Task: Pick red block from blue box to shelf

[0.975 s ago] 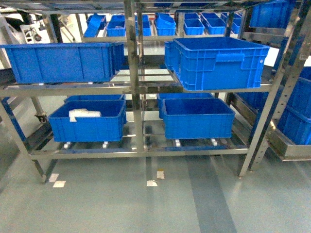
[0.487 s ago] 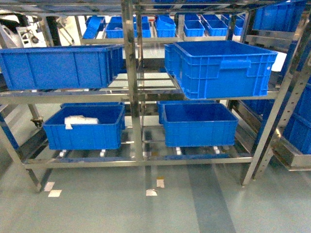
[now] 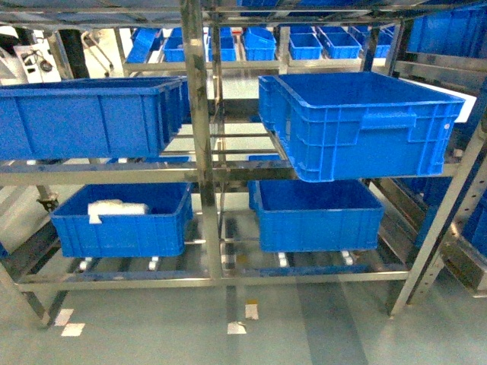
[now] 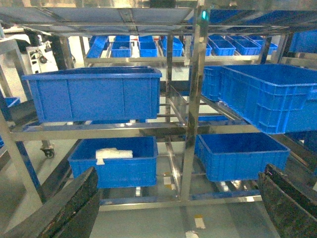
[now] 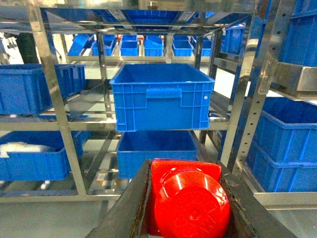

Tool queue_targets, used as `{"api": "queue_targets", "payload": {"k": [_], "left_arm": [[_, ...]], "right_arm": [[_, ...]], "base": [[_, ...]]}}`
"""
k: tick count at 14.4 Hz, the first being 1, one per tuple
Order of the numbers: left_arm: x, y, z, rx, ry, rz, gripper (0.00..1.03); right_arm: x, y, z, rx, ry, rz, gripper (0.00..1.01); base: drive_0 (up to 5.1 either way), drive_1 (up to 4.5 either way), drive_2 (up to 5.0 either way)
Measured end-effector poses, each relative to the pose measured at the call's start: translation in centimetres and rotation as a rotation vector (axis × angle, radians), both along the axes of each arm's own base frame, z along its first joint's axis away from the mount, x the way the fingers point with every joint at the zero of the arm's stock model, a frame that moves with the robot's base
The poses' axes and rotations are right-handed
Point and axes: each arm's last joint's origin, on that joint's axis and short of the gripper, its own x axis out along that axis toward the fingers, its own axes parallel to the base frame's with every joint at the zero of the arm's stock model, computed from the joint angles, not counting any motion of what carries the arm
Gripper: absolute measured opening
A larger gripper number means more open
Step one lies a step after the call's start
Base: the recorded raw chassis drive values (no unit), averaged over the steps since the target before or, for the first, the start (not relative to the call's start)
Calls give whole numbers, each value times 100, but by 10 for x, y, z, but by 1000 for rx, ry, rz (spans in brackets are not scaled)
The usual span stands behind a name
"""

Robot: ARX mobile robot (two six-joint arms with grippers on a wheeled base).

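My right gripper is shut on the red block, a glossy red brick whose round stud faces the right wrist camera. The steel shelf stands straight ahead, and its posts also show in the left wrist view and the right wrist view. The held block is in front of the shelf, below its upper right blue crate. My left gripper is open with nothing between its fingers. Neither gripper shows in the head view. The blue box is out of view.
Blue crates fill the shelf: upper left, upper right, lower right, and lower left holding a white bag. A second rack with crates stands at the right. Tape marks dot the floor.
The shelf has grown larger in the head view and its centre post has shifted left, so the robot has rolled closer to it.
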Motion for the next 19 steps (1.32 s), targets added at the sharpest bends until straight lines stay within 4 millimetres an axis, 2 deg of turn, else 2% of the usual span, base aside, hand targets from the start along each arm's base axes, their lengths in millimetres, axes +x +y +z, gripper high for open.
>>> {"api": "queue_targets", "payload": {"k": [2, 12, 19], "left_arm": [[0, 0, 0, 0, -1, 0, 98], [0, 0, 0, 0, -1, 2, 98], [0, 0, 0, 0, 2, 0, 98]], "right_arm": [[0, 0, 0, 0, -3, 0, 28], [0, 0, 0, 0, 0, 0, 28], [0, 0, 0, 0, 0, 0, 28]], "base": [[2, 389, -385], [261, 236, -500], [6, 403, -390]]}}
